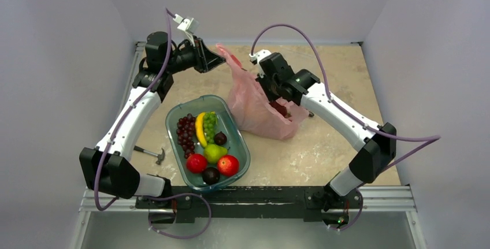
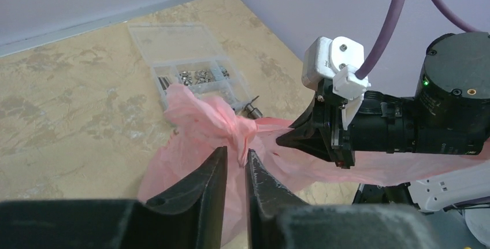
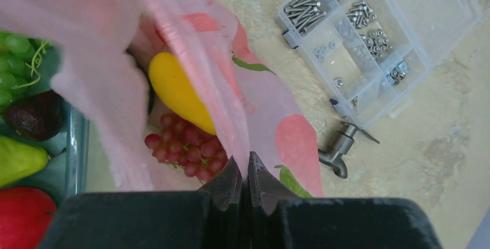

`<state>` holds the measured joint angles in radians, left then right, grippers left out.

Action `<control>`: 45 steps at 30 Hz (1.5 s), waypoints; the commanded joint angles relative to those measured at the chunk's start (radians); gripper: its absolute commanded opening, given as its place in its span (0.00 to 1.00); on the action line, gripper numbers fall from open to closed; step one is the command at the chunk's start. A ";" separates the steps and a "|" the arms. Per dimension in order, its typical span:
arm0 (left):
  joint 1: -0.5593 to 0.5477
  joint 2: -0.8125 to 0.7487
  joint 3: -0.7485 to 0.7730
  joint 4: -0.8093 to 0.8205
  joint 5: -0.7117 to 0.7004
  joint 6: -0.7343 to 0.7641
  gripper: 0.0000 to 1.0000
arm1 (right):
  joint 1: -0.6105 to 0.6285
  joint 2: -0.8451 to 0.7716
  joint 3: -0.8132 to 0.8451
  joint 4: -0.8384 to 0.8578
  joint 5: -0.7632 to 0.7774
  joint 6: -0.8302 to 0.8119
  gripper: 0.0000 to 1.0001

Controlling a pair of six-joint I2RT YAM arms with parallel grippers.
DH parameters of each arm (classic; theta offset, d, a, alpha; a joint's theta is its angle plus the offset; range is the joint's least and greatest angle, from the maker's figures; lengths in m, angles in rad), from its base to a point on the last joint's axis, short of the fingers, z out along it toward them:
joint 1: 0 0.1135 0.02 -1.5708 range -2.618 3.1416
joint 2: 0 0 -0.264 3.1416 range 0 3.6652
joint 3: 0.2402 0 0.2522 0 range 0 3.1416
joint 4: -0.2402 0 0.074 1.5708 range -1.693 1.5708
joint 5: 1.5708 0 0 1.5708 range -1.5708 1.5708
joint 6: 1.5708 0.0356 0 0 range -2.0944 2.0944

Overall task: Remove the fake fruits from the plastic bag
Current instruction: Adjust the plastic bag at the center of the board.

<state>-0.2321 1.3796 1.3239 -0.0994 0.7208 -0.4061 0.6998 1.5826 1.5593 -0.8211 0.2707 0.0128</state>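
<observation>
Built of white links (image 1: pixel 134 119) and black joints (image 1: pixel 372 156), strung with purple cables (image 2: pixel 388 26), tipped with black wedge-shaped fingers (image 2: pixel 196 194).

The plastic bag (image 1: pixel 254 107) is thin pink film, translucent and crinkled, with a soft sheen where it bunches. Inside it a yellow fruit (image 3: pixel 176 90) shows smooth and glossy, like moulded plastic. The left gripper (image 2: pixel 236 159) and right gripper (image 3: pixel 245 168) look matt black and faintly grainy. The tabletop (image 1: pixel 329 145) resembles mottled beige stone, dull rather than polished. Near the front edge, the tray (image 1: pixel 232 127) is shiny, see-through teal plastic. The compartment box (image 3: pixel 427 6) is clear hard plastic holding bright metal screws (image 3: pixel 306 3).
</observation>
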 commanded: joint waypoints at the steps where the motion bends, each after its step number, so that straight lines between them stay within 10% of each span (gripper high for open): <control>1: -0.001 -0.027 0.019 0.014 -0.028 -0.024 0.32 | 0.000 -0.103 -0.084 0.174 0.067 0.098 0.00; 5: -0.011 -0.036 0.014 -0.009 -0.063 -0.038 0.70 | -0.003 -0.252 -0.197 0.304 0.212 0.226 0.00; 9: -0.067 -0.044 0.031 -0.072 -0.126 -0.029 0.85 | -0.003 -0.383 -0.282 0.384 0.245 0.344 0.00; 14: -0.174 -0.045 0.032 -0.193 -0.331 -0.162 0.59 | -0.002 -0.468 -0.335 0.452 0.325 0.400 0.00; 24: -0.233 -0.050 -0.018 0.004 -0.122 -0.081 0.95 | -0.003 -0.470 -0.313 0.545 0.358 0.256 0.00; 32: -0.234 -0.155 0.013 -0.091 -0.122 0.180 0.83 | -0.002 -0.431 -0.279 0.559 0.322 0.193 0.00; 39: -0.286 -0.232 -0.067 0.062 -0.061 0.129 1.00 | -0.002 -0.432 -0.307 0.506 0.254 0.214 0.00; 45: -0.484 -0.215 -0.090 -0.020 -0.294 0.273 1.00 | -0.002 -0.449 -0.315 0.498 0.218 0.225 0.00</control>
<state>-0.6125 1.1309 1.2545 -0.0917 0.5816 -0.2379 0.6991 1.1690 1.2312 -0.3443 0.5243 0.2344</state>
